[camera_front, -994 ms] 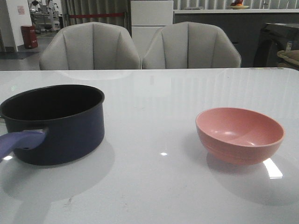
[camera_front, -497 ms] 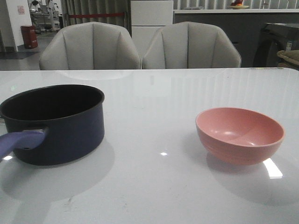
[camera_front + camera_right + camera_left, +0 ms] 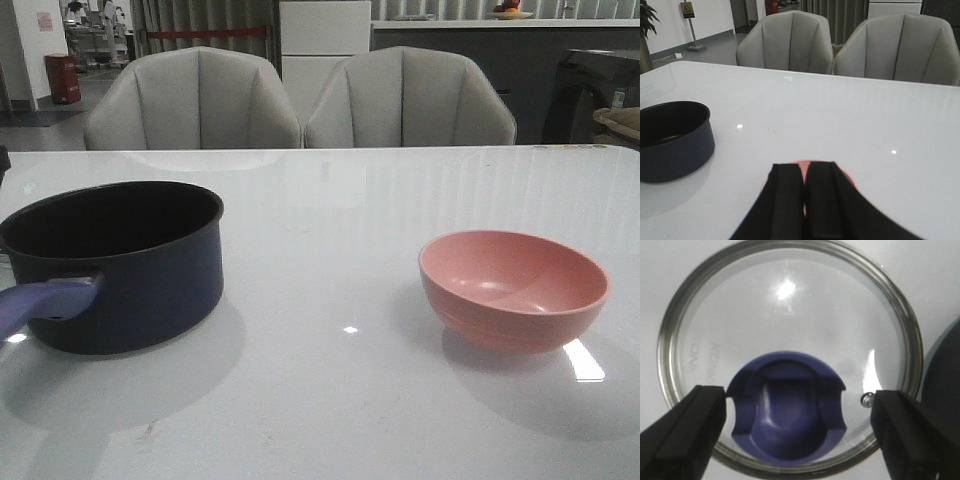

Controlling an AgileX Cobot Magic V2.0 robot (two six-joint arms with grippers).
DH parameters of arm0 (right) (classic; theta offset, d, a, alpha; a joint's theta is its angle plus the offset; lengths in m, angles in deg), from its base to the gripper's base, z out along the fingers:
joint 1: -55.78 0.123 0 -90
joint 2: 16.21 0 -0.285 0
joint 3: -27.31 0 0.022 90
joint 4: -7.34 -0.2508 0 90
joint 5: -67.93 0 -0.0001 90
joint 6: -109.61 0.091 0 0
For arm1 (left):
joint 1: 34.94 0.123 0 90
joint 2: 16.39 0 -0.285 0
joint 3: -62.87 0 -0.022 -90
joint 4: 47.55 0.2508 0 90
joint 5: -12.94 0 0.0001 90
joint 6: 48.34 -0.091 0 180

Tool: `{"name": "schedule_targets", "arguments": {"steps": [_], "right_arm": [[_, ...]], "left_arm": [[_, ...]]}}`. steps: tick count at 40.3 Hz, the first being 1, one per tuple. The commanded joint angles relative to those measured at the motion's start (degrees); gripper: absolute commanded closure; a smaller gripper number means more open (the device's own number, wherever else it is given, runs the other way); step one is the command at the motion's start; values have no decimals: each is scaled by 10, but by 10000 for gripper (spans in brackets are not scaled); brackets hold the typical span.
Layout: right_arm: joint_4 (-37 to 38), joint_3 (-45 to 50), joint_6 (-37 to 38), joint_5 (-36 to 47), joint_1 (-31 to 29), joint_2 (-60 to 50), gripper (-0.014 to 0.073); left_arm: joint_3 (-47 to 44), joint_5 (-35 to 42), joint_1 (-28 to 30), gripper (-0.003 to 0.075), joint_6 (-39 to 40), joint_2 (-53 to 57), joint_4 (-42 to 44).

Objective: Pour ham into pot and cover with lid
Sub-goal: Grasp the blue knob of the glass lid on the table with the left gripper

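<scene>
White tabletop (image 3: 330,400) is backed by two grey chairs (image 3: 300,100); the pot (image 3: 120,265) stands at the near left, uncovered, with the pink bowl (image 3: 513,288) well apart at the right. The lid (image 3: 785,305) is seen beneath the left gripper (image 3: 797,415), spread wide astride its blue knob (image 3: 790,410) (no contact yet). The right gripper (image 3: 805,200) is pressed closed short of the bowl, on its near side. No ham can be made out. A centred, level descent is advised before closing.
</scene>
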Motion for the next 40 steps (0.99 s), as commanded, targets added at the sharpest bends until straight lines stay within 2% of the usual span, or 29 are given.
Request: {"name": "schedule_targets", "arguments": {"steps": [1, 16, 25, 40], "right_arm": [[-2, -16, -2, 39, 0, 3, 437], [-2, -16, -2, 39, 0, 3, 437], [-2, -16, -2, 39, 0, 3, 437], [-2, -16, -2, 39, 0, 3, 437]], "left_arm": [[18, 9, 3, 104, 0, 20, -6], [40, -2, 3, 119, 5, -12, -29], [40, -5, 3, 289, 19, -23, -32], [40, -7, 3, 404, 19, -25, -32]]}}
